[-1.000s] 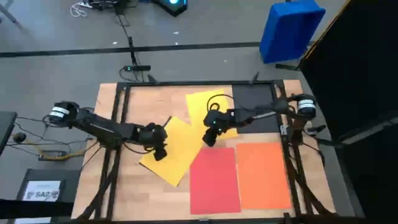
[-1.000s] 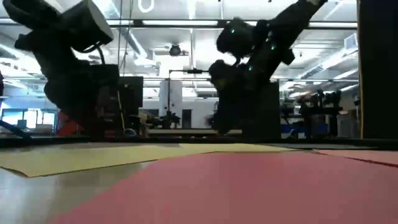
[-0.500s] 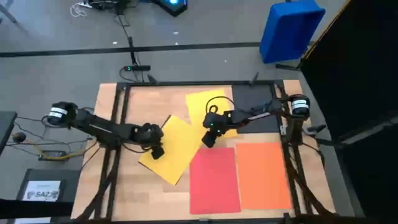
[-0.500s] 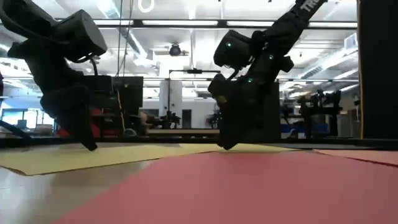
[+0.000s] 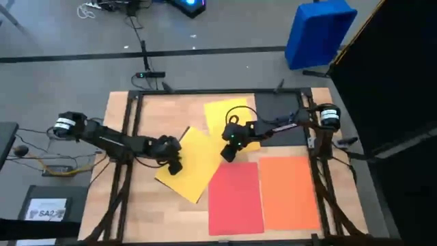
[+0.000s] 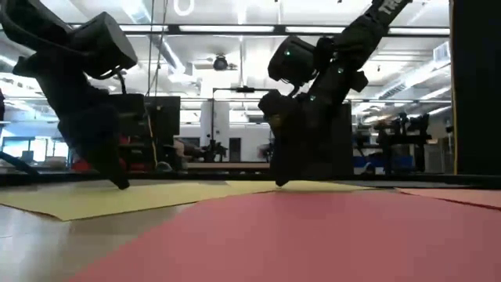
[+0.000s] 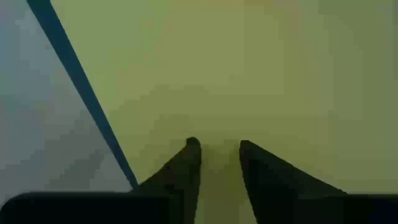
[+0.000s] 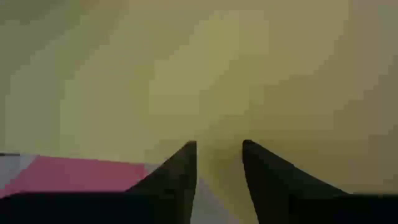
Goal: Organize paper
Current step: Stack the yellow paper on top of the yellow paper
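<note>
My left fingers point(image 5: 175, 165) press, slightly parted and empty, on the tilted yellow sheet point(image 5: 188, 164) to slide it square. My right fingers point(image 5: 227, 154), likewise parted, pin the other yellow sheet point(image 5: 220, 116) beside the red sheet point(image 5: 235, 198) on the bench point(image 5: 147, 205).

I am operating in a robotics lab or workshop. Beyond the wooden table point(image 5: 147, 205), the low view shows a large open hall with ceiling strip lights point(image 6: 227, 29) and equipment benches point(image 6: 227, 166). Cables point(image 5: 140, 41) run across the grey floor point(image 5: 205, 27).
</note>
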